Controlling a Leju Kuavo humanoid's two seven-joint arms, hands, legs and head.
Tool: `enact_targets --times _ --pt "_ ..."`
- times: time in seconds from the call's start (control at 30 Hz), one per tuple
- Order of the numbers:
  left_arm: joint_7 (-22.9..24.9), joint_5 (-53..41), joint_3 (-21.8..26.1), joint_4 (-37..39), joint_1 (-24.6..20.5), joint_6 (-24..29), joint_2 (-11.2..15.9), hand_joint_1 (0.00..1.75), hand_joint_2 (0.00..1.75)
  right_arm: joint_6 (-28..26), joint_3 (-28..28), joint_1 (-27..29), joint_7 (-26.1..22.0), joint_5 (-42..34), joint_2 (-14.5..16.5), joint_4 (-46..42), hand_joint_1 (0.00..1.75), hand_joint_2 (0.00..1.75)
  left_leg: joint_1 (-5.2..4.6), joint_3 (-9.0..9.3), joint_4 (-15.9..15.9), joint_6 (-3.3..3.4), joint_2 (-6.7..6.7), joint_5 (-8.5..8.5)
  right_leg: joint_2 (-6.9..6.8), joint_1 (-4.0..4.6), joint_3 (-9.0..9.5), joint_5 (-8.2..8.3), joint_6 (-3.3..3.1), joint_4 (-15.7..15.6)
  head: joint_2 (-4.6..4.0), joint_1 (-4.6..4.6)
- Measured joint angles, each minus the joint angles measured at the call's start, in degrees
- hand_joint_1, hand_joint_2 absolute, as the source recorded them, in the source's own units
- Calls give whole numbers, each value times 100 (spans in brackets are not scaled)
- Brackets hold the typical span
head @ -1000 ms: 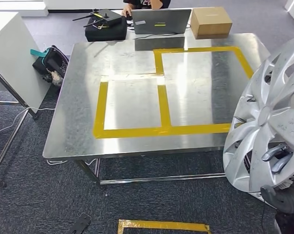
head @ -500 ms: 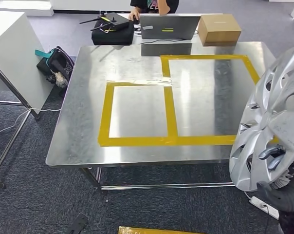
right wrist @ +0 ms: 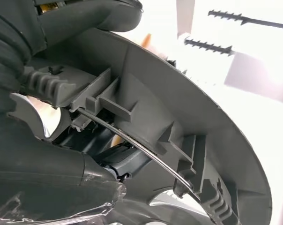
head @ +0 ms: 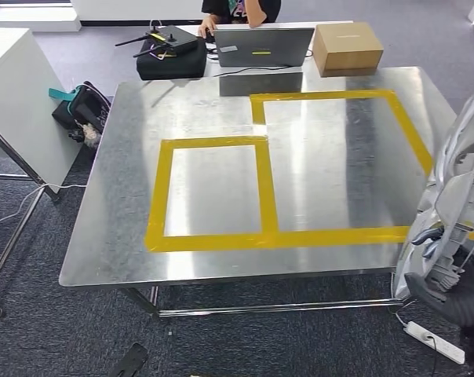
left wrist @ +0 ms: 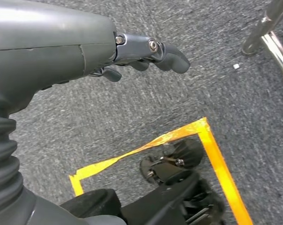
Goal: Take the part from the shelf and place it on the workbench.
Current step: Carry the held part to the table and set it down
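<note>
The part is a silver wheel cover (head: 457, 196), seen nearly edge-on at the right end of the steel workbench (head: 122, 204), beside and partly over its front right corner. My right hand (head: 450, 275) grips it from behind, with fingers (head: 435, 236) hooked through the spokes. The right wrist view shows the cover's grey ribbed back (right wrist: 189, 108) pressed against that hand (right wrist: 55, 168). Two yellow tape rectangles (head: 264, 188) mark the bench top. My left hand (left wrist: 147, 49) hangs over grey carpet with its fingers stretched out and nothing in them.
At the bench's far edge are a laptop (head: 263, 45), a cardboard box (head: 347, 47) and a black case (head: 169, 51), with a person (head: 240, 9) behind. A bag (head: 83, 110) and a white board (head: 21, 102) stand left. A power strip (head: 435, 342) lies by the right leg.
The camera has shifted, and the bench now sits lower and nearer in the picture. The wheel cover has turned from face-on to nearly edge-on and sits further right, still in my right hand.
</note>
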Motion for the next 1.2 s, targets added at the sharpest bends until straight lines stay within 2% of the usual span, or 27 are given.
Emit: enact_targets --times 0.07,0.13,0.17,0.23,0.3,0.33,0.37,0.4,0.43,0.47,0.53,0.57,0.6,0.7,0.8,0.9,1.03,1.2 --pt "-10 -7 2 0 12 2 0 0 175 -251 -111 -8 181 316 -187 155 175 175 -15 87 -218 38 -1 -64 0 14 72 2 90 -16 0 -1" --pt "-12 -27 4 0 30 7 1 0 175 -463 -209 -40 392 636 -408 350 175 175 1 180 -277 92 -3 -5 -13 8 113 -10 173 14 0 1" --pt "-8 -42 5 0 30 13 4 0 175 -586 -247 -76 537 830 -538 466 175 175 8 230 -288 121 -1 14 -22 6 60 -69 203 131 0 5" --pt "11 -68 7 0 15 29 8 0 175 -891 -322 -169 851 1281 -802 709 175 175 10 298 -291 167 3 5 -33 2 -238 -309 241 677 0 10" --pt "36 -103 8 0 5 38 3 0 175 -1279 -407 -222 1146 1901 -1052 973 175 175 2 337 -290 197 -1 -40 -33 2 -681 -586 265 1329 0 15" --pt "49 -123 8 0 8 38 -1 0 175 -1460 -448 -228 1284 2244 -1166 1096 175 175 2 367 -290 203 -6 -71 -34 0 -823 -624 274 1463 0 17" --pt "62 -147 8 0 14 38 -5 0 175 -1622 -486 -227 1414 2577 -1273 1207 175 175 4 408 -289 200 -12 -107 -36 -6 -871 -534 285 1395 0 21" --pt "74 -169 8 0 17 38 -11 0 175 -1733 -523 -226 1524 2864 -1378 1301 175 175 8 460 -288 189 -18 -146 -37 -17 -813 -313 300 1126 0 22" --pt "92 -188 8 0 17 36 -16 0 175 -1810 -565 -228 1610 3114 -1483 1394 175 175 11 516 -287 169 -23 -188 -40 -36 -698 -18 322 742 0 22" --pt "111 -208 8 1 12 34 -16 0 175 -1856 -606 -240 1678 3314 -1579 1493 175 175 8 568 -279 141 -27 -229 -43 -45 -588 186 332 387 0 22" --pt "145 -238 8 1 -1 28 -10 0 175 -1886 -677 -257 1764 3591 -1757 1687 175 175 -14 609 -263 88 -31 -291 -50 -48 -437 371 263 9 0 21" --pt "155 -249 8 1 -5 25 -5 0 175 -1880 -694 -263 1788 3688 -1833 1773 175 175 -27 612 -255 77 -31 -311 -51 -43 -423 369 212 -9 0 22" --pt "158 -259 8 0 -8 22 -3 0 175 -1866 -704 -273 1804 3767 -1908 1846 175 175 -36 605 -255 100 -29 -312 -45 -47 -411 409 177 -8 0 19" --pt "160 -303 7 0 -24 1 6 0 175 -1680 -705 -350 1816 3989 -2119 2122 175 175 -47 613 -281 211 -28 -285 -15 -57 -430 457 170 -15 0 12" --pt "154 -362 2 0 -45 -55 6 0 175 -1274 -622 -373 1652 4164 -2410 2442 175 175 -49 631 -344 226 -28 -287 -11 -49 -435 435 138 -18 0 14" --pt "136 -416 -4 0 -72 -106 14 0 175 -954 -397 -387 1424 4304 -2724 2664 175 175 -44 635 -377 175 -28 -295 -14 -39 -433 420 111 -18 0 14" --pt "74 -506 -11 0 -108 -120 15 0 175 -801 143 -446 1243 4480 -2979 2780 175 175 -28 636 -391 29 -28 -286 -19 -27 -430 424 90 -16 0 17" --pt "60 -572 -12 0 -156 -107 15 0 175 -1026 1093 -555 1194 4725 -3080 2812 175 175 -32 634 -392 -5 -28 -271 -18 -29 -422 447 90 -28 0 19"
